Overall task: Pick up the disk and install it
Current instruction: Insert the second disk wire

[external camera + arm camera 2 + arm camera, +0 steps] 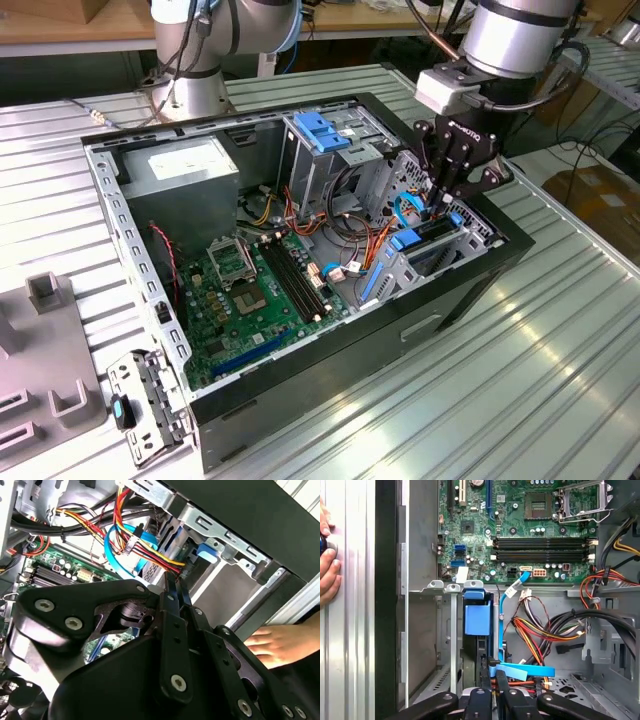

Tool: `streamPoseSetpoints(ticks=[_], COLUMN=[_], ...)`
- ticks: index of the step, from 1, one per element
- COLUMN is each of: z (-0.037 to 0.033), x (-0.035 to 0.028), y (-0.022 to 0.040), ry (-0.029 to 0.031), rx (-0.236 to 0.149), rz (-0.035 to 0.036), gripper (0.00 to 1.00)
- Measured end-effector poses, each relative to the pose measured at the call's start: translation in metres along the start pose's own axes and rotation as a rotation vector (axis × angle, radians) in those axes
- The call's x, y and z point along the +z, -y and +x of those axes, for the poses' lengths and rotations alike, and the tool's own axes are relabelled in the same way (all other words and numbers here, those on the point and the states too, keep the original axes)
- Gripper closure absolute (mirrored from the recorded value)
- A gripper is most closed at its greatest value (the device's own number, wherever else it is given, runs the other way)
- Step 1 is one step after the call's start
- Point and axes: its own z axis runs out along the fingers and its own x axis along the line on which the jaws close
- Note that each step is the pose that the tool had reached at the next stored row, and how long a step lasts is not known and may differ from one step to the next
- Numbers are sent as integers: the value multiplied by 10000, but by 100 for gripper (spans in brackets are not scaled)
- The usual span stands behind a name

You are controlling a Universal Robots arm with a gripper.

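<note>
Black gripper lowered into the open computer case, fingers pressed nearly together, pinching the blue cable by the disk standing on edge in its drive bay, a person's hand resting beside the case

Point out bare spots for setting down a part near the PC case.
Free: ribbed table on the exterior view's right of the case. Crowded: drive bay around the disk and gripper, thick with cables.

Open PC case on slatted table, robot hand over blue-framed disk in bay, mobo exposed
</note>
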Motion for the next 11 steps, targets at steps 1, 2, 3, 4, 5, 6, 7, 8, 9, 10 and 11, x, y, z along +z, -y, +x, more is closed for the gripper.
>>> streamPoseSetpoints(ticks=[1,2,3,4,5,6,7,8,9,10,11], z=[22,38,57,72,82,96,111,127,147,155,156], x=[3,5,8,9,11,12,14,16,21,26,32], y=[1,1,1,1,2,4,8,13,19,20,20], ry=[55,100,146,207,287,429,513,548,576,577,579], rx=[1,2,1,1,0,-2,-2,-3,-3,-2,-5], rz=[-5,-7,-10,-16,-27,-55,-71,-77,-79,-80,-83], gripper=[84,84,84,84,84,84,84,84,84,84,84])
